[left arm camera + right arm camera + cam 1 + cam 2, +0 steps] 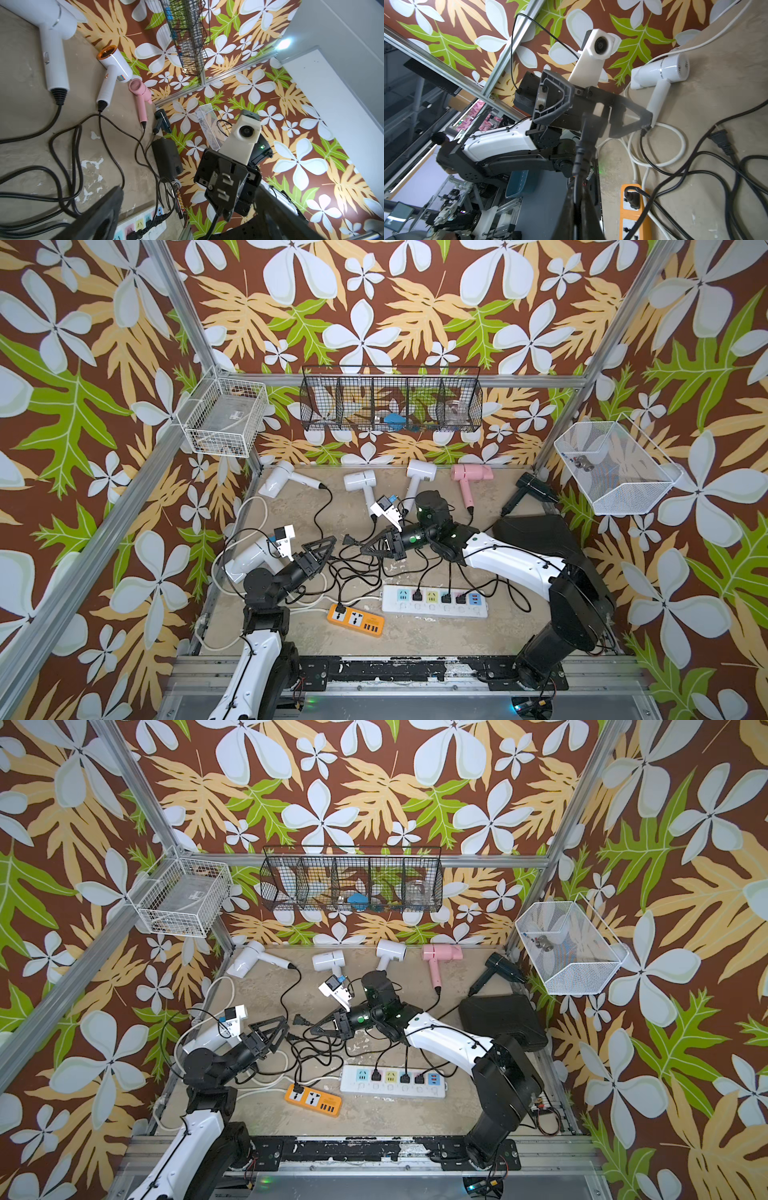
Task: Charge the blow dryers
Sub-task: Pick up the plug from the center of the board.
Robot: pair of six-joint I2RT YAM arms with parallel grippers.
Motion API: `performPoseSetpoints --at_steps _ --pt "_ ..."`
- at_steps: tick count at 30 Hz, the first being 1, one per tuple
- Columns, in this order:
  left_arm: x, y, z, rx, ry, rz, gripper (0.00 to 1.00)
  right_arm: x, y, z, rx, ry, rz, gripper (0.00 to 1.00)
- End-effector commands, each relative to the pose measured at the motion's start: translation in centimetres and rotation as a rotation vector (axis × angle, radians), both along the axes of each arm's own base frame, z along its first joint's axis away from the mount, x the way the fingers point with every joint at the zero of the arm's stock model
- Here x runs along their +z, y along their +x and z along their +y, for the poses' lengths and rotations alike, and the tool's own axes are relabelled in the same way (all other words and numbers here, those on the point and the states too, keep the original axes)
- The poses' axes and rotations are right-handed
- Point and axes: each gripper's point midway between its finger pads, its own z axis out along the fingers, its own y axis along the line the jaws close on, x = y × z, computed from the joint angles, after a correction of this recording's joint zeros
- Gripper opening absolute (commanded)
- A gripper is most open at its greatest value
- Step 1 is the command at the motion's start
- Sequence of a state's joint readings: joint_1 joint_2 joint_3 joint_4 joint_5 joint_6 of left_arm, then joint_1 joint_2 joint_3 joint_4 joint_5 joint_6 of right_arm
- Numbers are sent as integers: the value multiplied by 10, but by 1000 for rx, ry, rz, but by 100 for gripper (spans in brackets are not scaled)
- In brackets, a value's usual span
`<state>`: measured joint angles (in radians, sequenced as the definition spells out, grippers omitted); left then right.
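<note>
A: Nearest you, at 6 o'clock, sit the flat orange power strip (355, 619) and long white power strip (434, 602). At the middle of the table (415, 639), your left gripper (328, 549) gapes, holding nothing.

B: Your right gripper (365, 549) is clamped on a black two-pronged plug (224, 187). One white plastic blow dryer (253, 558) lies at 9 o'clock by your left arm (266, 585). Three white blow dryers (282, 481) (361, 483) (417, 477), a pink blow dryer (471, 475) and a black blow dryer (534, 487) line the far edge, 10 to 2 o'clock.

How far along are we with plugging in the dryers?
Done: three plugs sit in the white strip, one in the orange strip. In hand: right gripper shut on a fifth plug, facing the open left gripper. Left: that plug and a loose plug.
</note>
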<state>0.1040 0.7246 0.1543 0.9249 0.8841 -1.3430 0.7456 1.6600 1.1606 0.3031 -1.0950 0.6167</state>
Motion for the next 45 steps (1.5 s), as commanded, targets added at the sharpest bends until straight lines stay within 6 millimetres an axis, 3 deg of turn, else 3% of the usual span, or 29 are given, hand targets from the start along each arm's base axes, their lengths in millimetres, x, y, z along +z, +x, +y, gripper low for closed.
performPoseSetpoints --at_steps 1,9,16,28,35,41,42,45 --pt "31 -16 -5 -46 -22 -139 100 15 -9 -3 55 50 -5 0" --pt "40 -20 -10 -110 -50 -166 96 24 -21 -4 118 107 36 0" --pt "37 -31 -14 -146 -46 -199 67 24 -21 -2 144 134 84 0" --pt "38 -34 -20 -173 -60 -197 35 13 -29 6 191 133 127 0" --pt "38 -35 -24 -185 -72 -192 0 9 -31 8 196 124 134 0" --pt "38 -34 -22 -171 -83 -189 0 -1 -20 15 145 76 116 0" --pt "39 -34 -21 -166 -87 -191 0 -3 -17 16 128 61 105 2" --pt "38 -31 -19 -140 -95 -183 0 -9 -6 20 68 6 52 25"
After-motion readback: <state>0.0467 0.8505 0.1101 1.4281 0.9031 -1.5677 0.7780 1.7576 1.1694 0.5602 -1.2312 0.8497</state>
